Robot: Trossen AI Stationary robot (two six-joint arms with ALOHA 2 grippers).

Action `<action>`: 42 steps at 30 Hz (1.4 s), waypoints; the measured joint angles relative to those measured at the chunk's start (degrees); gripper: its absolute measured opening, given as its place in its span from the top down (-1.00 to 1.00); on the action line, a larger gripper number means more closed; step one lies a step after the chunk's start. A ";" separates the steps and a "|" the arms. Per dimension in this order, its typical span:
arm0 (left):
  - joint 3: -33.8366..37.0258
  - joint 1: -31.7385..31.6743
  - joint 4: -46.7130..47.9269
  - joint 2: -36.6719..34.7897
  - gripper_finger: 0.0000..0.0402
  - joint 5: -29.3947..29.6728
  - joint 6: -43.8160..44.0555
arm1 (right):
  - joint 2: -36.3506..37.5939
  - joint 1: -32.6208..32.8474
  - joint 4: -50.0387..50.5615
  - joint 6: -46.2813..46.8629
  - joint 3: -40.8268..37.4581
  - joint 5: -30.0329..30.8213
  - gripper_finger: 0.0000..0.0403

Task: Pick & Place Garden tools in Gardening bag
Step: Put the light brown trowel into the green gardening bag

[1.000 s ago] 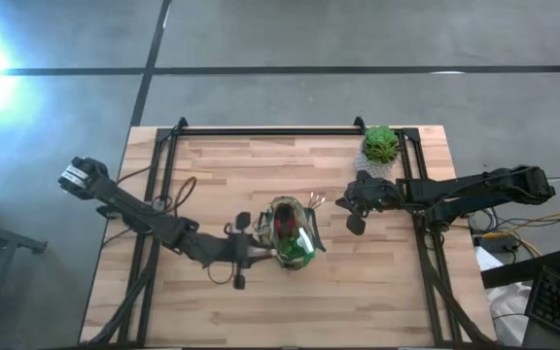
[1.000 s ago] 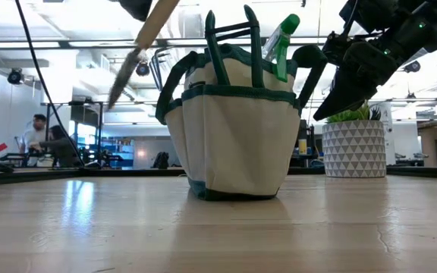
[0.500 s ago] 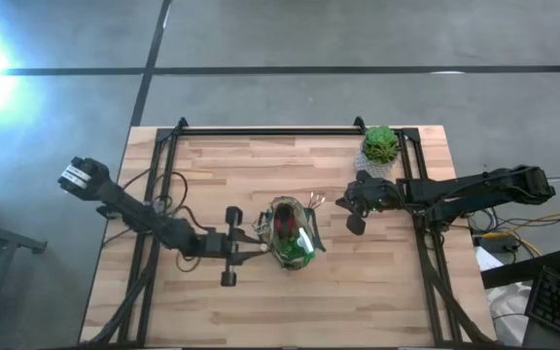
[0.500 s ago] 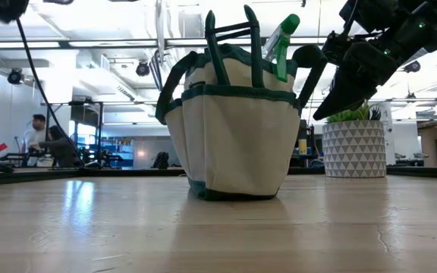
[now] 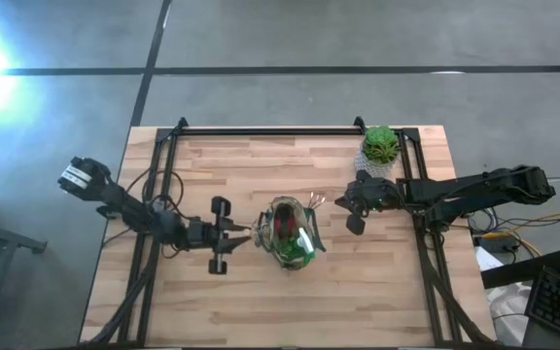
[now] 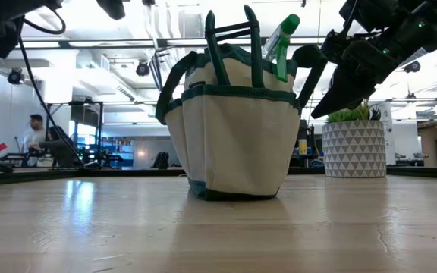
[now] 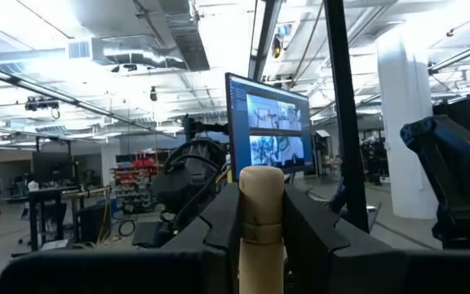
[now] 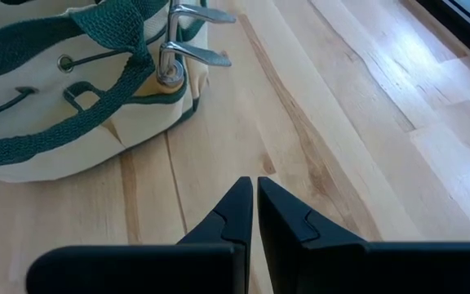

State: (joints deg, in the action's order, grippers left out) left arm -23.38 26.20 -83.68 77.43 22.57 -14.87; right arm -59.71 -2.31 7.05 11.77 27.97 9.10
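The gardening bag [image 5: 290, 233] stands upright on its base in the middle of the table; it also shows in the low view [image 6: 237, 129] and the right wrist view [image 8: 72, 98]. A bright green piece [image 6: 281, 34] and a red piece [image 5: 282, 226] stick out of its mouth. Metal tines [image 8: 190, 33] stick out of a side pocket. My left gripper [image 5: 239, 233] is just left of the bag, shut on a wooden-handled tool [image 7: 261, 212]. My right gripper [image 5: 356, 222] is shut and empty above the table, between the bag and the plant pot. My left gripper pinches the tool's wooden handle [image 7: 261, 233] between its two fingers. The handle's rounded end [image 7: 261, 181] sticks out past them. The fingers lie level, coming from the table's left toward the bag. The tool is lifted clear of the table; its metal end does not show.
A green plant in a white patterned pot [image 5: 380, 148] stands at the far right, close behind my right gripper; it also shows in the low view [image 6: 353, 148]. Bare wooden table [image 5: 261, 301] lies near and to the left of the bag. A person [image 6: 35, 136] sits in the room beyond.
My left gripper has gone a little toward the table's left and far edges beside the bag, and has turned. The wooden-handled tool, slanted in the low view a second ago, has gone up out of that view. My right arm has kept still.
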 joint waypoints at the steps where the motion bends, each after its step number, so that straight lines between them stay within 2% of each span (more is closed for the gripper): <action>1: 0.00 -0.19 0.00 0.09 0.65 0.01 -0.01 | 0.01 0.00 -0.04 0.00 0.00 0.00 0.91; 17: -2.46 -2.89 -0.64 6.08 0.65 -0.02 0.15 | -0.01 0.00 -0.15 -0.42 0.00 0.02 0.91; 42: -2.97 -3.21 -2.25 12.79 0.65 -0.54 -3.23 | 0.01 0.02 -0.11 -0.42 0.00 0.00 0.91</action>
State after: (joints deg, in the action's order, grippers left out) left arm -26.35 22.98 -85.93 90.21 22.02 -18.11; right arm -59.70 -2.28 6.94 11.35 27.97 9.10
